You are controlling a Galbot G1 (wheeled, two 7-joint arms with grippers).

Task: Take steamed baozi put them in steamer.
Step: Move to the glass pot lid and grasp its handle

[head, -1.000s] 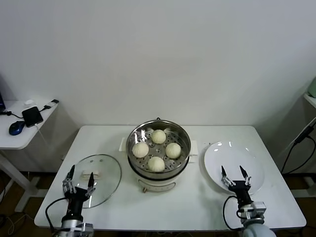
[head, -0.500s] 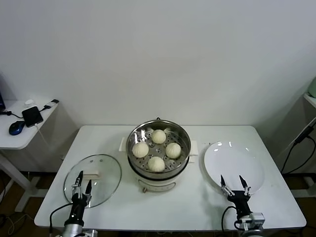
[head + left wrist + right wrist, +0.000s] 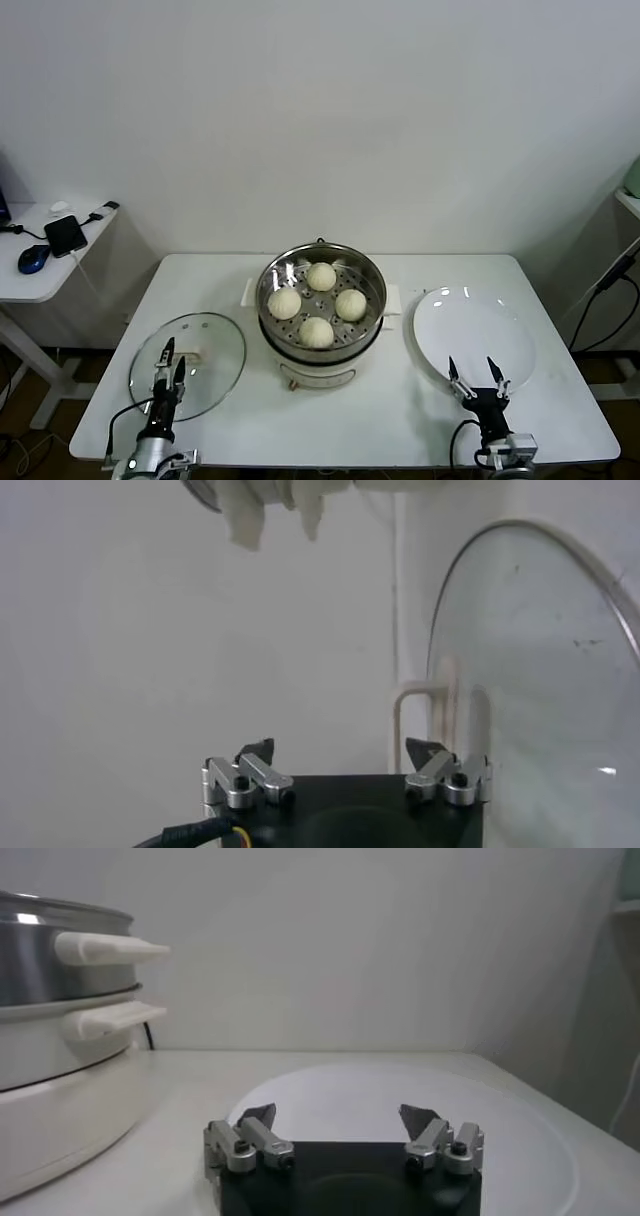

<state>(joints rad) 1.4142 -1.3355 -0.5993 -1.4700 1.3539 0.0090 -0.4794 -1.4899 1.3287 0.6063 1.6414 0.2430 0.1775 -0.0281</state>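
While I hold both arms low, the left gripper (image 3: 167, 361) and right gripper (image 3: 477, 374) gape empty; between and beyond them, four steamed baozi (image 3: 316, 331) sit inside the steamer (image 3: 371, 322).

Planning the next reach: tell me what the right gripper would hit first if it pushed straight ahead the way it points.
The open, empty right gripper points across the white plate. Going straight on low, it would probably meet the plate's near rim first; any higher, it passes over the plate toward the wall. Its height is hard to judge.
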